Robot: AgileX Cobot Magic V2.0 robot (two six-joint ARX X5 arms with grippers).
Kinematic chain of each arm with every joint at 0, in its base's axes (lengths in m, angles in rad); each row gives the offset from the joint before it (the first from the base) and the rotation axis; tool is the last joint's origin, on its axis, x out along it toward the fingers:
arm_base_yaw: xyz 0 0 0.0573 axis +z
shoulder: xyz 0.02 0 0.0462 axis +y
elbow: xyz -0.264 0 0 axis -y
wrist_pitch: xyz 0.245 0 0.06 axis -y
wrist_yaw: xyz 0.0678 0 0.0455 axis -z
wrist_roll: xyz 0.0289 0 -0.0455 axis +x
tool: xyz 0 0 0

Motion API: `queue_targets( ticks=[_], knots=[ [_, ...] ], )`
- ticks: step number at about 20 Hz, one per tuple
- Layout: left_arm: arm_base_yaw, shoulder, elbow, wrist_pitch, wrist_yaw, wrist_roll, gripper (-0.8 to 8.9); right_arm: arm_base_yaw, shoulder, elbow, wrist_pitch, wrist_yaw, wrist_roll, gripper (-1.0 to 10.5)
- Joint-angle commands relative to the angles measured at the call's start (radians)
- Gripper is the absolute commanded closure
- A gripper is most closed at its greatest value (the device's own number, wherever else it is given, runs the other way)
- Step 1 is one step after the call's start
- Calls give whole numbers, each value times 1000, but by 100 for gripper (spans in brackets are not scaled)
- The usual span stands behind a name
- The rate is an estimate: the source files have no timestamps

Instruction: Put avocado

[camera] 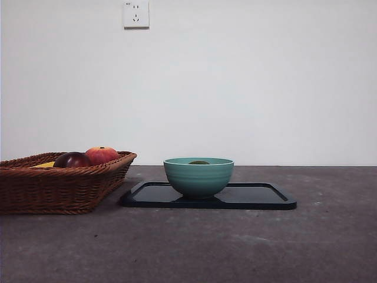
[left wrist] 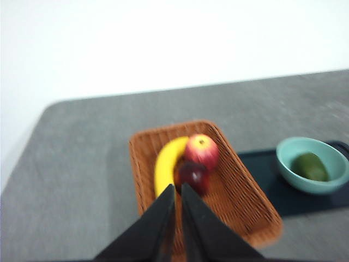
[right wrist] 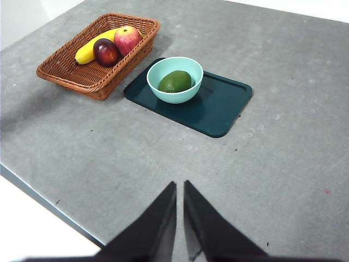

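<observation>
Avocado (right wrist: pixel 175 81) in bowl (right wrist: pixel 188 94) on tray (right wrist: pixel 226 106); basket (right wrist: pixel 71 73) left, beside tray.

Only the jaw tips of each arm show from here. Left gripper (left wrist: pixel 178 191): two matte black jaws, long wedge shapes, wide at the base & tapering to thin points, flat plain faces; pic is a bit blurred. Right gripper (right wrist: pixel 180 187): same build, black, smooth, sharp-edged wedges w/ a narrow slit between. No cables, screws or markings visible on either.
</observation>
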Motion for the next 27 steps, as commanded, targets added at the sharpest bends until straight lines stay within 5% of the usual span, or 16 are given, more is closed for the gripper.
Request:
queue_targets(
  ticks=[1, 3, 7, 12, 27],
  knots=[
    [75, -1, -134, 177, 97, 33, 794, 6, 4, 6, 11, 0, -5, 929],
    [145, -2, -283, 325, 192, 33, 794, 6, 4, 6, 11, 0, -5, 929],
    [232, -83, -554, 550, 197, -110, 794, 6, 4, 6, 11, 0, -5, 929],
    [213, -216, -689, 543, 158, -126, 794, 6, 4, 6, 11, 0, -5, 929],
    [180, -336, -734, 409, 30, -111, 794, 6, 4, 6, 11, 0, -5, 929]
  ],
)
